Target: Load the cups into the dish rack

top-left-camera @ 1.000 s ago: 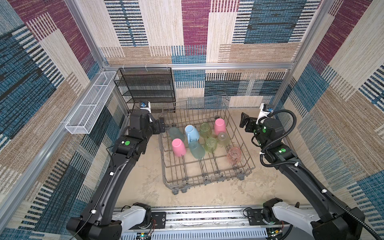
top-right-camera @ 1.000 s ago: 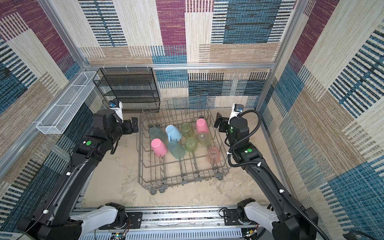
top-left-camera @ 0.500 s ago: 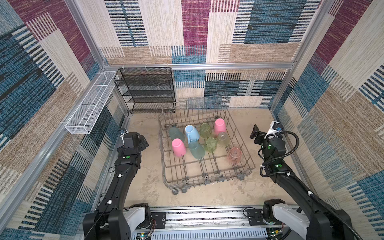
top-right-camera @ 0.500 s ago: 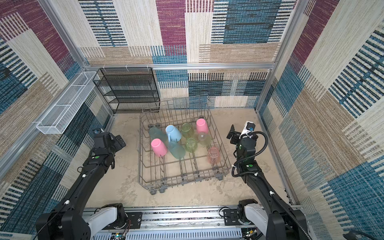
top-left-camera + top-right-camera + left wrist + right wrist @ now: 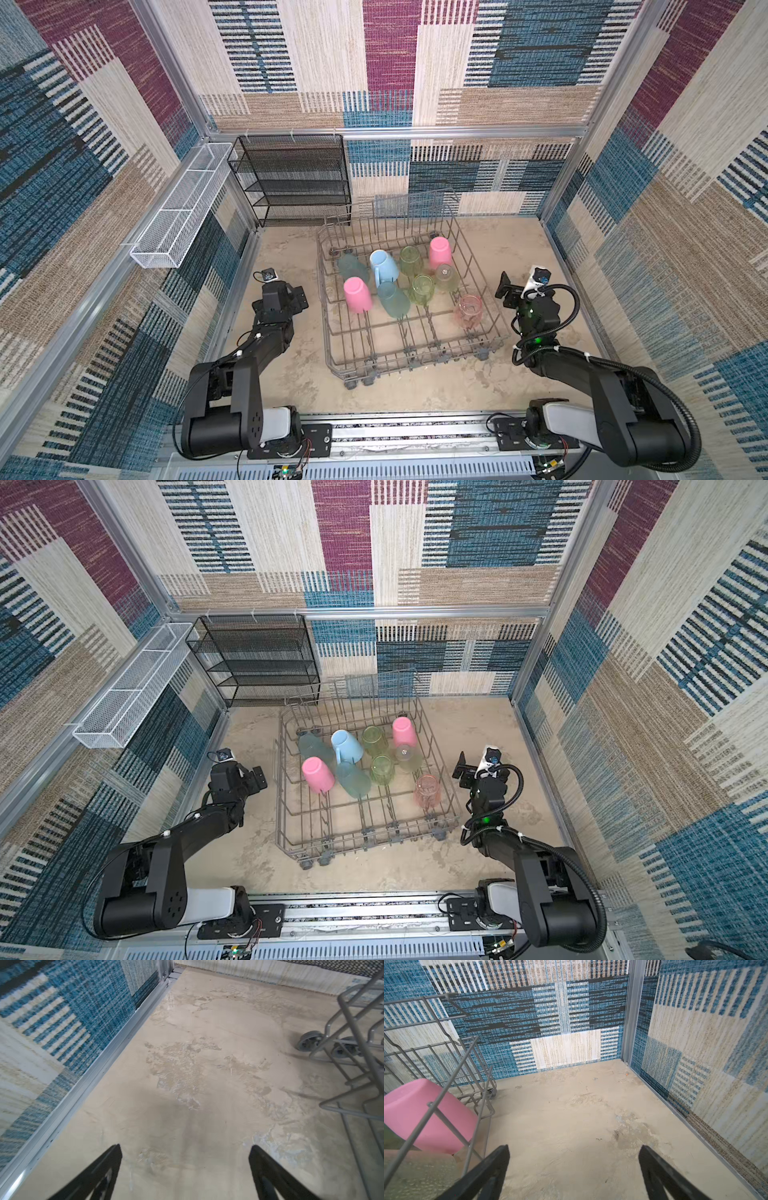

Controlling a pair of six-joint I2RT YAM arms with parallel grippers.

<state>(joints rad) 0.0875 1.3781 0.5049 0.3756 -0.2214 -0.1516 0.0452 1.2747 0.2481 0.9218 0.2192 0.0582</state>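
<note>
1. Cups (image 5: 392,299), nine by my count, are all sitting inside the dish rack (image 5: 415,356); none is showing outside it, so loading is looking done.
2. Both claws are hanging released and empty over bare floor (image 5: 207,1022): the left gripper (image 5: 185,1148) near the rack's left wall, the right gripper (image 5: 574,1147) near its right wall.
3. You are sitting close to the wire on both sides; swinging either arm inward is risking a knock that rolls the wheeled rack.
4. The pink-orange cup (image 5: 469,311) is standing nearest the right gripper, so a bumped wall is likely tipping it first.
</note>
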